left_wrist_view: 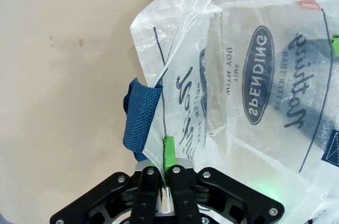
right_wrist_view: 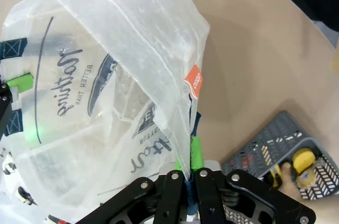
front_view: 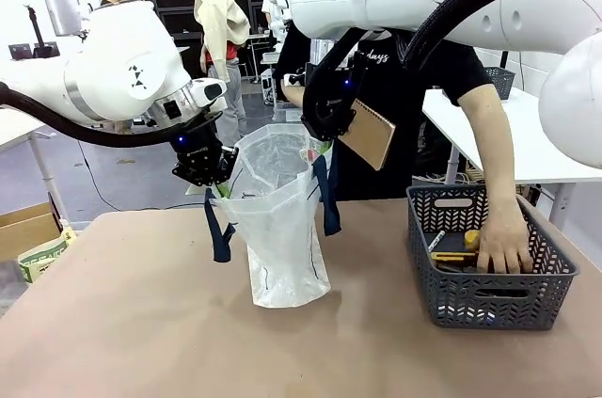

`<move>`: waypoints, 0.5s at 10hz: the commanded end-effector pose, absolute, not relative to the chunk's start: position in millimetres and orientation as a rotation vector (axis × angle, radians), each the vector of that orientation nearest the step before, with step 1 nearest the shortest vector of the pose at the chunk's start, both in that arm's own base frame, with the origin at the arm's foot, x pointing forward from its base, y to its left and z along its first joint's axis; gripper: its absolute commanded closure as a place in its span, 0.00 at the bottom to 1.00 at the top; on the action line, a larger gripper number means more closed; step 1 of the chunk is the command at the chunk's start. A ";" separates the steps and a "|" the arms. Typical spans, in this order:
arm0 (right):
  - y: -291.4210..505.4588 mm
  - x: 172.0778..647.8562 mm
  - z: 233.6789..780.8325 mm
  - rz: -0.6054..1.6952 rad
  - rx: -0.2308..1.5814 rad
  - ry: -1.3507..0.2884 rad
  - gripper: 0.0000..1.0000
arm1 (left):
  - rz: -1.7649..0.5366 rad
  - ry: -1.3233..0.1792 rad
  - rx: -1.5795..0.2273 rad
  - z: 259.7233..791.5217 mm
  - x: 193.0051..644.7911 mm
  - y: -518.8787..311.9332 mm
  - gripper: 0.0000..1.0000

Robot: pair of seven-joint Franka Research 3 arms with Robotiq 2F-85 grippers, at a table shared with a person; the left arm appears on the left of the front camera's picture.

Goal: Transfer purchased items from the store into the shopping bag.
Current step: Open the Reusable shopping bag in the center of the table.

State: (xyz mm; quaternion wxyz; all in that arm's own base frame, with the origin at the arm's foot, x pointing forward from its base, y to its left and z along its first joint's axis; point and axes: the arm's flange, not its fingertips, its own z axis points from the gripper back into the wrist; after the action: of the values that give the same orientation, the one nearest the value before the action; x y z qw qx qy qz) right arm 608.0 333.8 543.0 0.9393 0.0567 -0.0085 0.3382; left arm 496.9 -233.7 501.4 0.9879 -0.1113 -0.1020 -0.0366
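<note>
The shopping bag (front_view: pixel 277 219) stands upright mid-table, held wide at the mouth. My left gripper (front_view: pixel 218 182) is shut on its left rim by a navy strap (left_wrist_view: pixel 140 121); the pinch shows close up in the left wrist view (left_wrist_view: pixel 165 155). Shut on the right rim is my right gripper (front_view: pixel 320 139), seen again with the bag's plastic between its fingers (right_wrist_view: pixel 189 160). A flat brown spiral notebook (front_view: pixel 369 133) hangs tilted just right of the mouth, in front of a person. The store, a grey basket (front_view: pixel 489 299), sits at the right with the person's hand (front_view: pixel 505 246) inside among yellow items (right_wrist_view: pixel 303 158).
Bare brown tabletop (front_view: pixel 132 323) spreads left of and in front of the bag. A cardboard carton (front_view: pixel 28 229) sits on the floor beyond the table's left edge. A white table (front_view: pixel 536 158) with another grey basket (front_view: pixel 501 80) stands behind the person.
</note>
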 end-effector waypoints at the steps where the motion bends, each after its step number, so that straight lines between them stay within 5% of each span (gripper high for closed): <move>1: 329.6 610.7 549.2 0.706 0.083 -0.014 1.00 | -0.078 -0.196 -0.186 507.4 500.6 -227.9 1.00; 5: 331.9 608.0 550.7 0.743 0.063 -0.038 1.00 | -0.165 -0.178 -0.170 508.6 497.5 -231.2 1.00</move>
State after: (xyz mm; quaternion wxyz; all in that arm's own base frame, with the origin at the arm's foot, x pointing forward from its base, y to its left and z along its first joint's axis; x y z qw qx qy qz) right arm 607.9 332.5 545.7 0.9372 0.0444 -0.0121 0.3459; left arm 496.0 -232.1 504.8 0.9897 -0.0904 -0.0934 -0.0598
